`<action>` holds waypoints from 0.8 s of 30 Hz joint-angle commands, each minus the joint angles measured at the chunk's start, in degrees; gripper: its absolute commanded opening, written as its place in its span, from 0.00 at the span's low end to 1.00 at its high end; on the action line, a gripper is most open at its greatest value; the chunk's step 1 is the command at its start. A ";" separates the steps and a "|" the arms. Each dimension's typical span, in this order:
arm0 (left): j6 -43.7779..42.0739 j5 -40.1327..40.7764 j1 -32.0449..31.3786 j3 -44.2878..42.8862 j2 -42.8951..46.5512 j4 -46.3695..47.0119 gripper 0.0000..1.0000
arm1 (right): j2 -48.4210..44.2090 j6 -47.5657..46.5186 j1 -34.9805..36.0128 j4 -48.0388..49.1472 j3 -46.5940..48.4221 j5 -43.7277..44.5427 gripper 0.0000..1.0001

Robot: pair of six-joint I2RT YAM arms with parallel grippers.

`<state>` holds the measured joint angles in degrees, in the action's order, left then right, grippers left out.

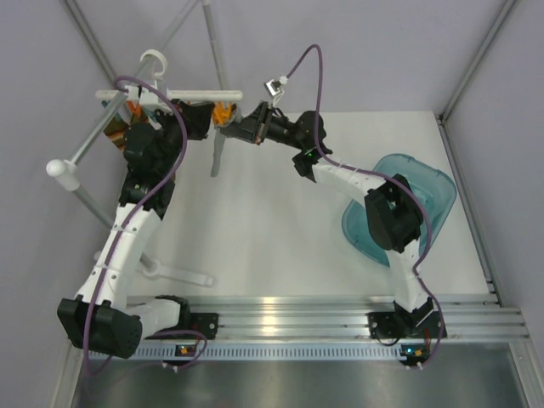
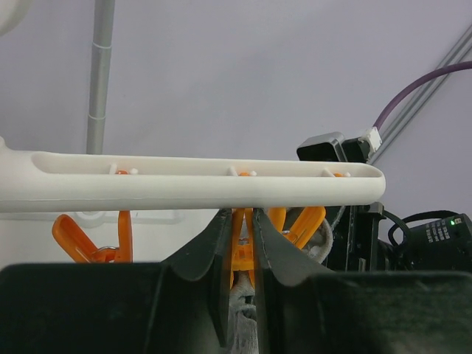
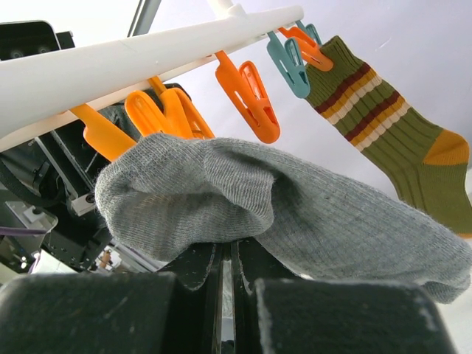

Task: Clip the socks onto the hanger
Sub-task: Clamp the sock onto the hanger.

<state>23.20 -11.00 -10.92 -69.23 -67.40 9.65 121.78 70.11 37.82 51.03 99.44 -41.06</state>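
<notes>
The white hanger (image 1: 170,93) hangs at the back left, with orange clips under its bar (image 2: 192,184). My left gripper (image 1: 204,117) is opening on an orange clip (image 2: 243,236), easing off its handles just under the bar. The grey sock (image 1: 219,155) hangs below that clip, and its top edge shows between my left fingers (image 2: 247,310). My right gripper (image 1: 240,129) is shut on the grey sock (image 3: 280,206), which drapes over its fingertips right beside the clip. An olive striped sock (image 3: 383,133) hangs clipped at the bar's far end. No cream sock is in view.
A translucent teal basin (image 1: 408,204) sits at the table's right. A white stand pole with a ball end (image 1: 64,170) slants along the left, holding the hanger. A white flat piece (image 1: 178,274) lies near the left arm's base.
</notes>
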 commanded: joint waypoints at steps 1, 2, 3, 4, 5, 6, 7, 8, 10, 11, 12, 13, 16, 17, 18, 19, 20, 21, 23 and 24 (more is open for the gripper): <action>1.85 -3.06 -0.25 -1.08 -0.81 -4.02 0.20 | -1.10 0.03 0.32 5.05 3.48 0.36 0.00; 1.85 -3.14 -0.33 -1.17 -0.81 -4.02 0.23 | -1.02 -0.06 0.32 4.96 3.39 0.36 0.00; 1.93 -3.06 -0.25 -1.26 -0.72 -4.02 0.26 | -1.10 -0.06 0.32 4.96 3.22 0.36 0.00; 1.94 -2.80 -0.24 -1.26 -0.63 -4.02 0.30 | -1.02 -0.14 0.23 4.87 3.22 0.36 0.00; 1.94 -2.71 -0.33 -1.34 -0.54 -4.02 0.32 | -1.01 -0.23 0.32 4.87 3.13 0.36 0.00; 1.94 -2.71 -0.33 -1.34 -0.46 -4.02 0.34 | -1.10 -0.41 0.32 4.79 3.04 0.36 0.00; 2.02 -2.71 -0.25 -1.34 -0.37 -4.02 0.37 | -0.93 -0.41 0.32 4.70 3.13 0.36 0.00; 2.02 -2.62 -0.33 -1.34 -0.28 -4.02 0.39 | -1.01 -0.50 0.32 4.70 2.96 0.36 0.00; 2.11 -2.27 -0.24 -1.34 -0.02 -4.02 0.42 | -0.84 -0.67 0.15 4.35 2.95 0.28 0.00; 2.11 -2.27 -0.24 -1.26 0.16 -3.94 0.43 | -0.84 -0.76 0.23 4.26 2.95 0.28 0.00; 2.02 -2.18 -0.24 -1.26 0.07 -4.02 0.44 | -0.75 -0.76 0.23 4.26 2.95 0.19 0.00; 2.02 -2.18 -0.24 -1.26 0.16 -4.02 0.47 | -0.75 -0.93 0.15 4.26 2.78 0.10 0.00; 1.85 -1.74 -0.33 -1.17 0.77 -3.94 0.53 | -0.84 -1.11 0.06 4.35 2.43 -0.07 0.00; 1.85 -1.39 -0.25 -0.91 1.04 -3.94 0.58 | -0.75 -1.29 0.06 4.26 2.08 -0.16 0.00; 1.76 -1.21 -0.33 -0.82 1.47 -3.94 0.62 | -0.84 -1.55 0.14 4.26 1.90 -0.25 0.00; 1.67 -1.30 -0.33 -0.82 1.65 -3.94 0.65 | -0.84 -1.64 0.06 4.35 1.64 -0.34 0.00; 1.67 -1.30 -0.25 -0.64 2.00 -3.94 0.69 | -0.75 -1.73 0.06 4.52 1.11 -0.43 0.00; 1.67 -1.30 -0.33 -0.64 2.18 -3.94 0.70 | -0.75 -1.90 0.06 4.52 0.93 -0.69 0.00; 1.93 -0.95 -0.33 -0.29 3.05 -3.85 0.74 | -0.75 -2.34 0.06 4.44 0.58 -0.69 0.00; 2.11 -1.04 -0.25 -0.12 3.32 -3.68 0.79 | -0.66 -2.34 0.06 4.35 0.67 -0.69 0.00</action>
<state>24.80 -12.14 -11.05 -69.32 -66.92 4.82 121.78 69.12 37.82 51.44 99.42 -41.30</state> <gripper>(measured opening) 0.773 0.013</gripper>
